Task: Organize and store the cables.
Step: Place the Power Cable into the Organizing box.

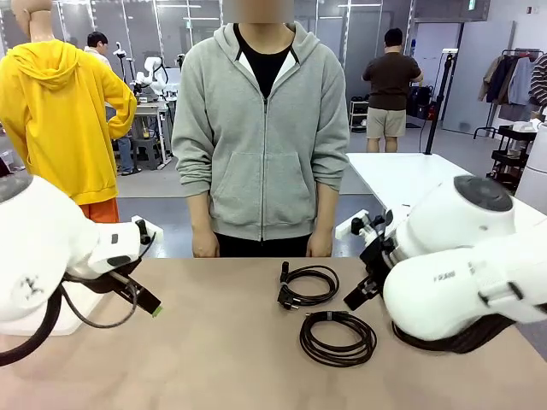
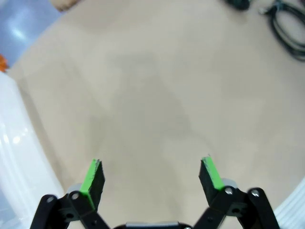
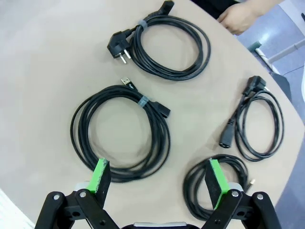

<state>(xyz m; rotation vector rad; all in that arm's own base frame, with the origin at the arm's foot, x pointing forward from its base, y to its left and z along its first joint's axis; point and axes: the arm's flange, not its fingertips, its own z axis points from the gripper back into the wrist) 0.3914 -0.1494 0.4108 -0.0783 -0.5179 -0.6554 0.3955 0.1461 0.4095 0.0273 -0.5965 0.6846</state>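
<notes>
Several black coiled cables lie on the tan table (image 1: 214,342). In the front view one coil (image 1: 308,286) lies near the middle and another (image 1: 338,337) lies nearer to me. The right wrist view shows a large coil (image 3: 121,131) under my right gripper (image 3: 158,176), a coil with a round plug (image 3: 167,45) beyond it, a slim coil (image 3: 257,124) to the side and a small coil (image 3: 217,183) by one fingertip. That gripper (image 1: 357,297) hangs open above them, holding nothing. My left gripper (image 2: 152,174) is open over bare table at the left (image 1: 152,307), far from a coil (image 2: 288,24).
A person in a grey hoodie (image 1: 261,128) stands at the far edge with both hands (image 1: 205,243) hanging by the table; one hand (image 3: 240,16) shows beyond the cables. A white container (image 1: 77,312) stands under my left arm at the table's left side.
</notes>
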